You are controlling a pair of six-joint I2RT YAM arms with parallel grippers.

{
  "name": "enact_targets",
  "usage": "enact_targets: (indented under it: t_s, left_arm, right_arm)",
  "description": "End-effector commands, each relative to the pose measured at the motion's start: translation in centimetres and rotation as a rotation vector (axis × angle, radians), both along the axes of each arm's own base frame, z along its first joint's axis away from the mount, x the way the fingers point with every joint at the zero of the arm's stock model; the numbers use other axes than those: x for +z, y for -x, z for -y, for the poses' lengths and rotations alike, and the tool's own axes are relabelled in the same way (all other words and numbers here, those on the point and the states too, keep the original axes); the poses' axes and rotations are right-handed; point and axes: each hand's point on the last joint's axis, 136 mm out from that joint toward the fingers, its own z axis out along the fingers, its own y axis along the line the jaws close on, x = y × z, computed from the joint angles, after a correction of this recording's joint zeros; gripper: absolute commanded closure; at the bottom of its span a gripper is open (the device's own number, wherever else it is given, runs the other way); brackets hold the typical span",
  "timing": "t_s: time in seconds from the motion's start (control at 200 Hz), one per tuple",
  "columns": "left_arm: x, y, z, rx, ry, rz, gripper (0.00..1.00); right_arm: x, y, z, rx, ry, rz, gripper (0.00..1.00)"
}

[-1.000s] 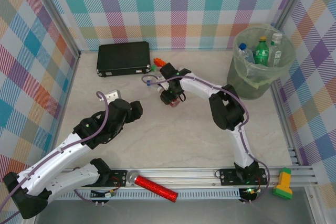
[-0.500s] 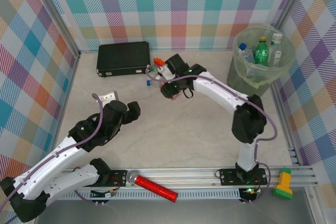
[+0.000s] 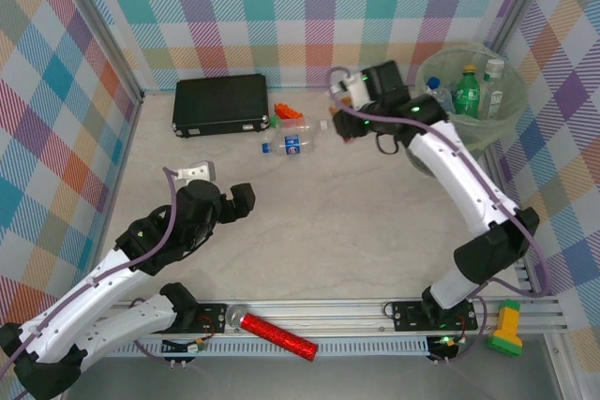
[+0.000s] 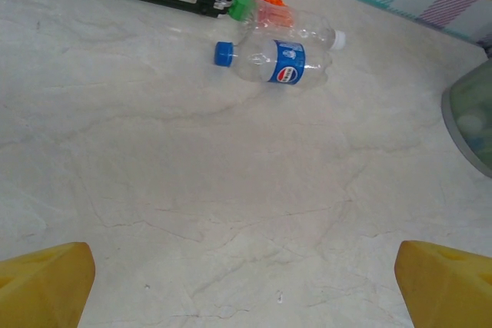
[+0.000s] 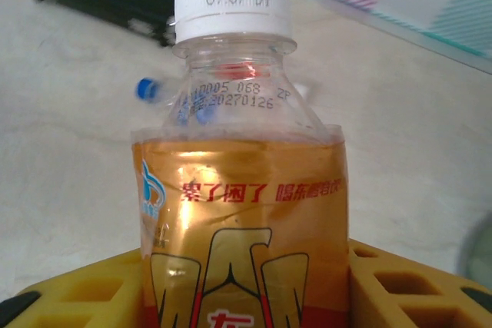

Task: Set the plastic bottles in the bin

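Right gripper [image 3: 354, 105] is clamped on the orange-labelled clear plastic bottle with white cap [image 5: 242, 190], cap pointing away from the wrist. The round bin with pale green liner [image 3: 436, 149] stands at the worktop's far right corner, just right of that gripper, so the right arm is much nearer. Left gripper [image 3: 220, 186] is spread wide and empty toward the near left. The blue-labelled clear bottle [image 4: 278, 61] lies on its side by the far edge, long axis along it.
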Motion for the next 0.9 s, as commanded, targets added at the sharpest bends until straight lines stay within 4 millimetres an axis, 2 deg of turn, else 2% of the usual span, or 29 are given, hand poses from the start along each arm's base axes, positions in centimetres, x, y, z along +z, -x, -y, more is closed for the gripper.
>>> enact_targets:
  t_s: [0.0,0.255,0.53,0.75,0.895]
  left_arm:
    - [0.8,0.0,0.5,-0.037,0.017,0.026,0.0]
    - [0.5,0.2,1.1,-0.069,0.038,0.022,0.0]
    - [0.2,0.5,1.7,-0.101,0.058,0.012,0.01]
    - [-0.1,0.7,1.8,-0.109,0.083,0.019,0.0]
    - [-0.4,0.8,1.9,-0.114,0.087,0.01,0.0]
  right_arm:
    - [3.4,0.7,3.7,-0.101,-0.098,0.017,0.53]
    - [6.4,-0.7,12.9,-0.389,-0.14,0.095,0.53]
    - [7.8,-2.1,21.9,-0.688,-0.179,0.123,0.51]
    - [7.8,-3.2,27.4,-0.866,-0.163,0.132,0.51]
    - [7.5,-4.0,29.5,-0.932,-0.116,0.139,0.51]
